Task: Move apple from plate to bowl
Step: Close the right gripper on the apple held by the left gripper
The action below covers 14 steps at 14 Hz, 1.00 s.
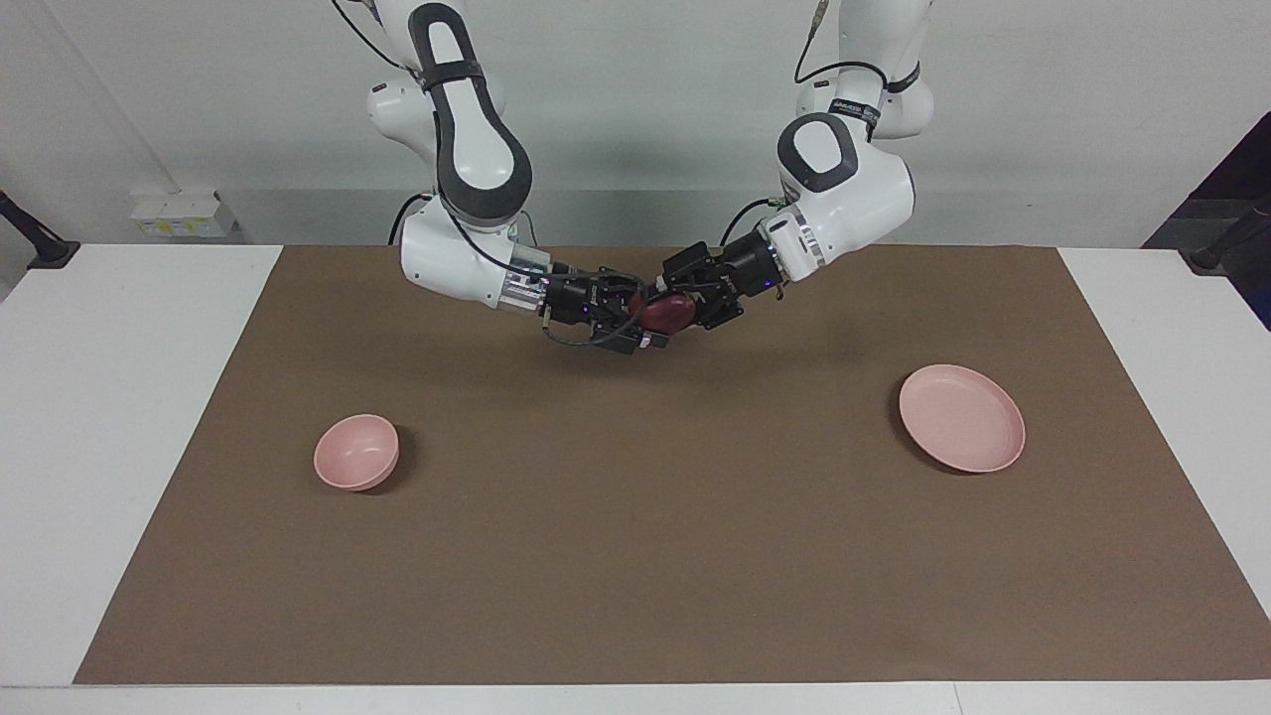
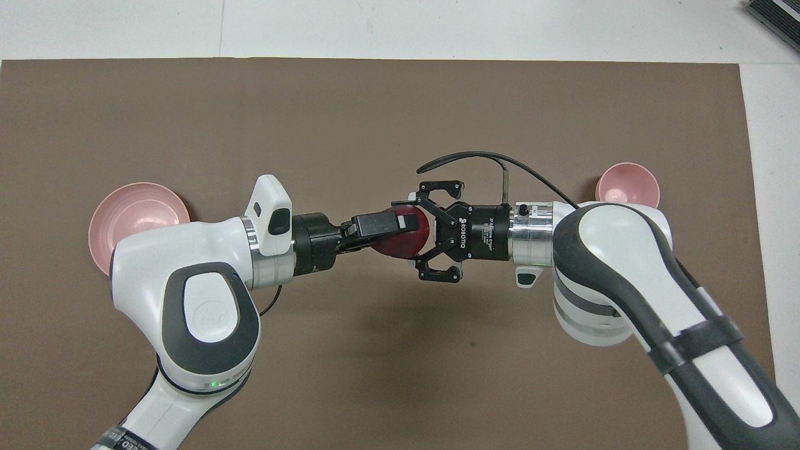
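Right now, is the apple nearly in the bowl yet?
Halfway. Done: the plate is bare and the apple is up in the air over the brown mat. In hand: the left gripper and the right gripper are both shut on the apple, mid handover. Left: the left gripper lets go, and the right arm carries the apple to the bowl.

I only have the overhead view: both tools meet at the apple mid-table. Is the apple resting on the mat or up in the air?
Observer: Up in the air. The facing view shows the apple well above the mat.
Operator: The left arm covers part of the plate. Anything on it?
Observer: No, the plate is bare.
Operator: And the bowl, half under the right arm?
Observer: The bowl is empty too.
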Each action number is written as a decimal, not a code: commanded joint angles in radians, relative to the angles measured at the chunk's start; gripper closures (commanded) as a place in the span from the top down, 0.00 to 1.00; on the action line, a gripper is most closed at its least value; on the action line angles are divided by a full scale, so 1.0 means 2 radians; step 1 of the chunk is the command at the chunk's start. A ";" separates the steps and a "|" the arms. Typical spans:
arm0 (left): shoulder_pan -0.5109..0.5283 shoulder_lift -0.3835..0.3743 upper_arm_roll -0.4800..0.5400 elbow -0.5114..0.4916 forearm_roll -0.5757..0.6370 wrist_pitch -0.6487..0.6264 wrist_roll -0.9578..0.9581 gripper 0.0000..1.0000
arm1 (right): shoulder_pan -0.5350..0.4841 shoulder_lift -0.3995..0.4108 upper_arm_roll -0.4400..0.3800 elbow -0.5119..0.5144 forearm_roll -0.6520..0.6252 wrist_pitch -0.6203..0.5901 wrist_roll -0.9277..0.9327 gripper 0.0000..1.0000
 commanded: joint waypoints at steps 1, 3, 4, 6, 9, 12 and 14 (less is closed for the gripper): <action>-0.004 -0.005 0.001 0.000 -0.007 0.006 -0.010 0.44 | -0.004 -0.012 -0.001 -0.006 -0.016 -0.003 0.014 0.00; -0.005 -0.005 0.000 0.005 -0.004 0.007 -0.026 0.73 | -0.004 -0.012 -0.001 -0.006 -0.020 -0.003 0.014 0.00; -0.006 -0.005 0.000 0.008 -0.003 0.008 -0.045 0.86 | -0.005 -0.012 -0.001 -0.006 -0.022 -0.003 0.014 0.00; -0.007 -0.006 0.001 0.020 0.021 0.010 -0.061 1.00 | -0.005 -0.011 -0.001 -0.006 -0.023 -0.003 0.015 0.00; -0.006 -0.009 0.003 0.022 0.068 0.010 -0.084 1.00 | -0.005 -0.011 -0.001 -0.005 -0.024 -0.003 0.016 0.00; -0.002 -0.013 0.005 0.019 0.073 0.004 -0.085 1.00 | -0.010 -0.011 -0.002 -0.005 -0.050 -0.003 0.017 0.00; -0.001 -0.017 0.007 0.013 0.078 0.007 -0.085 1.00 | -0.027 -0.013 -0.006 0.000 -0.095 -0.003 0.020 0.00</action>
